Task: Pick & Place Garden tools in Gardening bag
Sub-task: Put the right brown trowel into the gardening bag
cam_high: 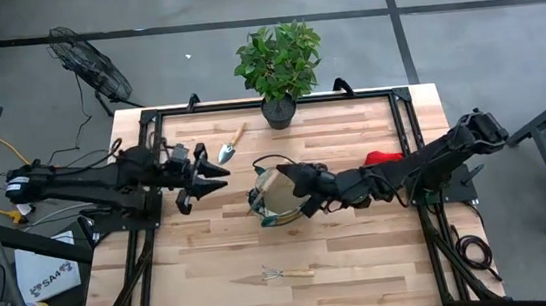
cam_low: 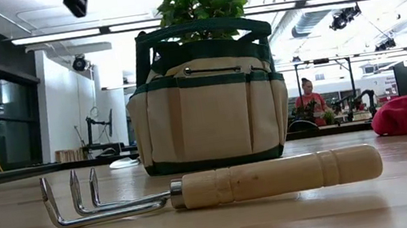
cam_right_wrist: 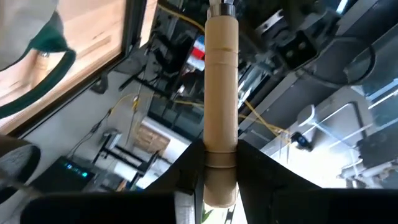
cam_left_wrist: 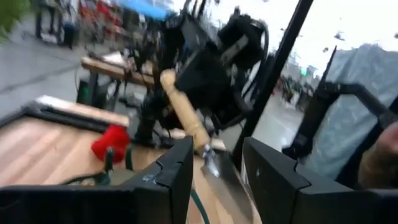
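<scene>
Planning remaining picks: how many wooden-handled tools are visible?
3. A trowel beside the plant pot; the hand fork near the front edge; a handle in the right gripper above the gardening bag. The bag may hide more.

Canvas-like cloth bag [cam_low: 209,109]; smooth wooden-handled, shiny metal fork [cam_low: 213,186].

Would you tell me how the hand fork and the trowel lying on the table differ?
The hand fork ends in bent prongs, the trowel in a pointed blade. The hand fork lies near the front edge of the table, along it; the trowel lies slanted near the plant pot. Both have wooden handles and lie outside the bag.
</scene>
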Motion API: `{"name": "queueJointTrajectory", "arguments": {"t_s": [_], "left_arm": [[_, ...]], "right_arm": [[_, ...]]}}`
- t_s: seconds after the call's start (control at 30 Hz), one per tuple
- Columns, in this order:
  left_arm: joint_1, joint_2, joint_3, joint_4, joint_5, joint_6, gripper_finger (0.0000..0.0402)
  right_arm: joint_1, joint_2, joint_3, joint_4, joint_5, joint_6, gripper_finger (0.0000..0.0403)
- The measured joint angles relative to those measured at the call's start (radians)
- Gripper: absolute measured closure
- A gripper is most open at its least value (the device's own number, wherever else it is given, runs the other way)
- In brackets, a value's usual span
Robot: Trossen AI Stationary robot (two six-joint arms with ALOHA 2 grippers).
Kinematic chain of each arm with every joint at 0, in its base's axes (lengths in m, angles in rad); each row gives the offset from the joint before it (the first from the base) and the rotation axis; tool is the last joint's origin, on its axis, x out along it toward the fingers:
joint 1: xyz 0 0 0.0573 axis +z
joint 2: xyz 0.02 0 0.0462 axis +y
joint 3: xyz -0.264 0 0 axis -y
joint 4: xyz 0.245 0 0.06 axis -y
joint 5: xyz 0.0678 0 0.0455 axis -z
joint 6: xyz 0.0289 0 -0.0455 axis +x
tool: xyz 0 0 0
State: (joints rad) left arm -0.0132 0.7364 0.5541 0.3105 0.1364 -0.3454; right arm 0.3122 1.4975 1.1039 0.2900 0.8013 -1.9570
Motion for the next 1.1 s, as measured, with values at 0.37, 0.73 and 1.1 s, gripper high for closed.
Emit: {"name": "queueJointTrajectory", "arguments": {"t_s": [0.37, 0.73, 1.1], "left_arm": [[0.002, 0.152, 0.105, -0.031, 0.088, 0.007, 0.0263], [0.039, 0.257, 0.158, -0.142, 0.126, -0.053, 0.0263], [0.091, 0.263, 0.158, -0.135, 0.270, -0.122, 0.0195]], "right_arm": [[-0.010, 0.087, 0.004, 0.147, -0.156, -0.059, 0.0344], [-0.017, 0.179, 0.072, 0.161, -0.176, -0.092, 0.0344], [-0.019, 0.179, 0.072, 0.153, -0.176, -0.092, 0.0343]]}}
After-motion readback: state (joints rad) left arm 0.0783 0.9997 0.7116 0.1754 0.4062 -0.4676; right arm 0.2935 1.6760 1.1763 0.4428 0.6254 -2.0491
